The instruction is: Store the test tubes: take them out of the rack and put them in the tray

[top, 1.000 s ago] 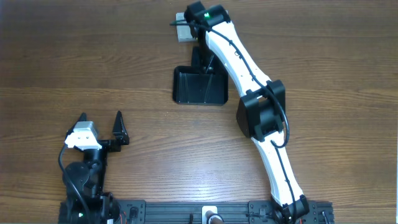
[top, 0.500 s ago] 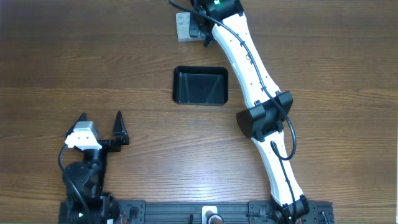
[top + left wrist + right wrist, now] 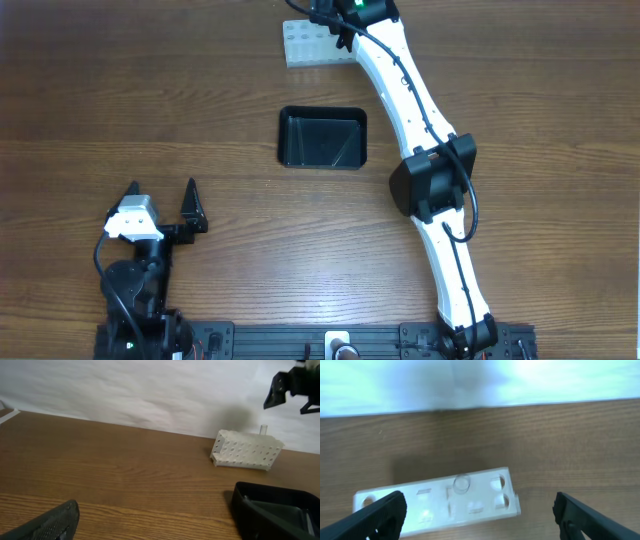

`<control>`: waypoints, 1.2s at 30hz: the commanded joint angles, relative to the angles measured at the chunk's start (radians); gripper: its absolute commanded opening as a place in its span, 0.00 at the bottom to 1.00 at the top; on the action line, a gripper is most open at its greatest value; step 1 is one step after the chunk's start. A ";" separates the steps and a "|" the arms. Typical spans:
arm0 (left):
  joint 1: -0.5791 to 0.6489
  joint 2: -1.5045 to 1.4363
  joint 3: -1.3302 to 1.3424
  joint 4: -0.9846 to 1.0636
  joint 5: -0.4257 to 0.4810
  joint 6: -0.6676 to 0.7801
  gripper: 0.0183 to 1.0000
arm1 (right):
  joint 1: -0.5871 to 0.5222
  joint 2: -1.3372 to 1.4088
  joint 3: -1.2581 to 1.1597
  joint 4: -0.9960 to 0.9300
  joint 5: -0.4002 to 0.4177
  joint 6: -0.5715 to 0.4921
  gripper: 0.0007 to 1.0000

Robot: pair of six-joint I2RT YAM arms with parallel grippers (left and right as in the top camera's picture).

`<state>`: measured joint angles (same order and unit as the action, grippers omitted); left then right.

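Wooden table [image 3: 150, 100] bearing a white rack [image 3: 305, 46] and, near it, a black tray [image 3: 322, 140]

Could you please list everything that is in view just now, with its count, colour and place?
table: one, brown wood, under everything.
rack: one, white, at the table's far edge, beyond the tray.
test tube: two visible, clear, one upright in the rack, one in the tray.
tray: one, black, mid-table, holding a clear test tube, apart from the rack.
wall: one, white, behind the table.
left arm: one, black, near-left; left pincer open over bare table.
right arm: one, white and black, extended to the far edge; right pincer open above the rack.
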<state>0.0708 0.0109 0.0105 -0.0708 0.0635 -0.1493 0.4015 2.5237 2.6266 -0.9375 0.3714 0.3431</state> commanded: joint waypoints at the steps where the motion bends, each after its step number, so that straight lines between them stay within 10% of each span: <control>1: 0.005 -0.008 -0.005 -0.004 -0.008 0.015 1.00 | -0.003 -0.023 -0.077 0.082 0.023 -0.049 0.94; 36: 0.005 -0.008 -0.005 -0.004 -0.008 0.015 1.00 | 0.001 0.043 -0.233 0.324 0.023 -0.195 0.83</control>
<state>0.0708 0.0109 0.0105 -0.0711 0.0635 -0.1493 0.3981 2.5366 2.4023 -0.6155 0.3779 0.1532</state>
